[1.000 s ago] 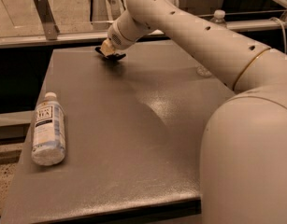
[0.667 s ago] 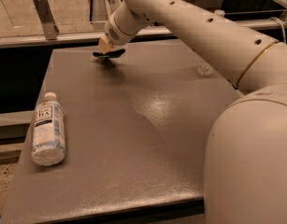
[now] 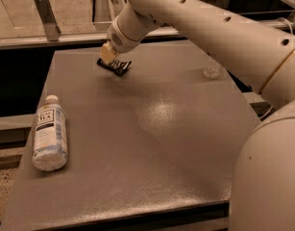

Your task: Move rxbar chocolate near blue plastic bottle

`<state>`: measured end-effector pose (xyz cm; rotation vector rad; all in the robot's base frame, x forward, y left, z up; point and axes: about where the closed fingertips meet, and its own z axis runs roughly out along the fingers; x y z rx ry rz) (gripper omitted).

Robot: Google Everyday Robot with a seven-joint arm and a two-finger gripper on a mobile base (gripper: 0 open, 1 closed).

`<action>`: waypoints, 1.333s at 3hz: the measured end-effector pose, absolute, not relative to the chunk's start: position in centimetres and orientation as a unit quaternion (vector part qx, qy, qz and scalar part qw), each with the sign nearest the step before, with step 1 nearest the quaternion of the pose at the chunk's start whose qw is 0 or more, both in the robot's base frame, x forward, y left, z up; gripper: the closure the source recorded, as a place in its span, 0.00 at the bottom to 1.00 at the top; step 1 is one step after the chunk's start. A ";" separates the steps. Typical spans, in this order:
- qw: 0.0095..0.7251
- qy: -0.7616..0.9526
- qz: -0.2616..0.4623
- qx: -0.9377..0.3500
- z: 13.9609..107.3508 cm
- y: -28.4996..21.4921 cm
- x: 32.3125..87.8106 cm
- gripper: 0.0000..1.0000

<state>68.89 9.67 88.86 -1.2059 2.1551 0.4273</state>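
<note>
The snack bar [image 3: 117,67] is a small, flat, black wrapper with faint light print. It sits on the far left part of the table [image 3: 152,143], close to the far edge, right under the end of the robot's arm [image 3: 209,28].

The arm is the biggest thing in view. It is a thick, cream-coloured tube that enters from the right and crosses the top of the scene, narrowing towards the left. A gold band rings it on the right side. Its bulky lower section fills the bottom right corner and hides that corner of the table.

The table is a grey, slightly speckled slab with a soft shine near its middle.

The bottle [image 3: 49,134] lies on its side along the table's left edge, in the nearer half. Its white cap points away towards the far side, and its white and pale-blue label with dark lettering faces up. It is well apart from the snack bar.

A metal bracket [image 3: 43,16] stands beyond the table at the upper left.

A second, clear bottle stands near the table's right edge, mostly hidden by the arm.

The tool [image 3: 110,57] has a pale tip that touches the upper left end of the snack bar. I cannot tell whether it is open or closed, or whether it has hold of the bar.
</note>
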 end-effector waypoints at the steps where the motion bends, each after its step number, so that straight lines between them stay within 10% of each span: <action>1: 0.310 0.819 0.170 -0.452 88.2 9.3 68.0 0.83; 4: 0.348 0.804 0.155 -0.457 88.3 8.2 71.2 0.13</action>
